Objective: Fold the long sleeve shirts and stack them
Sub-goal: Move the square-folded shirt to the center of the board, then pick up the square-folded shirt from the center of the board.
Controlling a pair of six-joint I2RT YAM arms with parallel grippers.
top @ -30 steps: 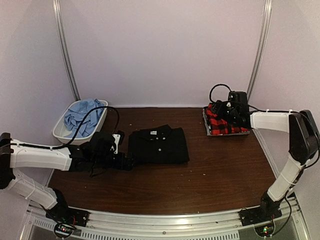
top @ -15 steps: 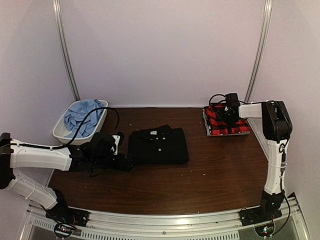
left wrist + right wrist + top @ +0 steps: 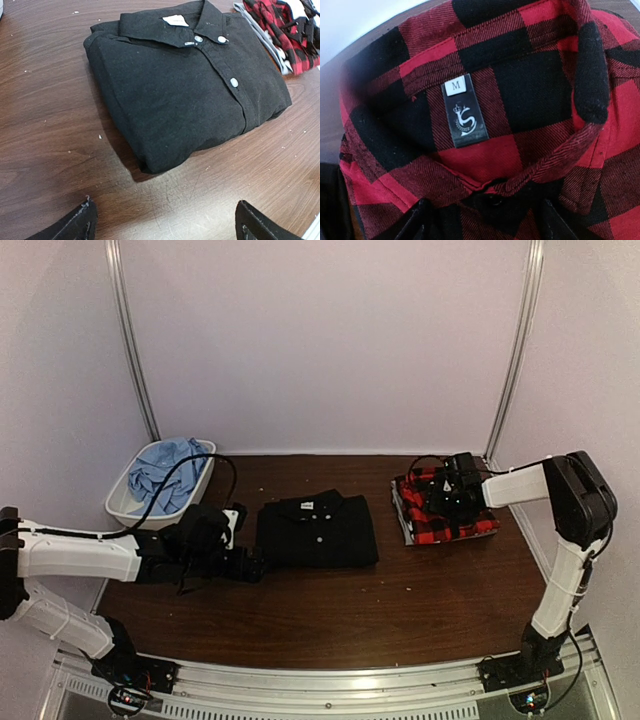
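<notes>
Black collared shirt (image 3: pixel 318 532) folded into a matte rectangle mid-frame, left gripper (image 3: pixel 252 565) spread wide just left of it. Fuzzy red-and-black plaid shirt (image 3: pixel 452 526) right of centre, right gripper (image 3: pixel 482 225) on its collar (tips cut off, can't tell if pinching). Crumpled light blue shirt (image 3: pixel 160 475) upper left.

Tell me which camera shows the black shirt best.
The left wrist view: the black shirt is close, collar, label and buttons clear. The top view shows it whole but small. The right wrist view is filled by the plaid shirt.
</notes>
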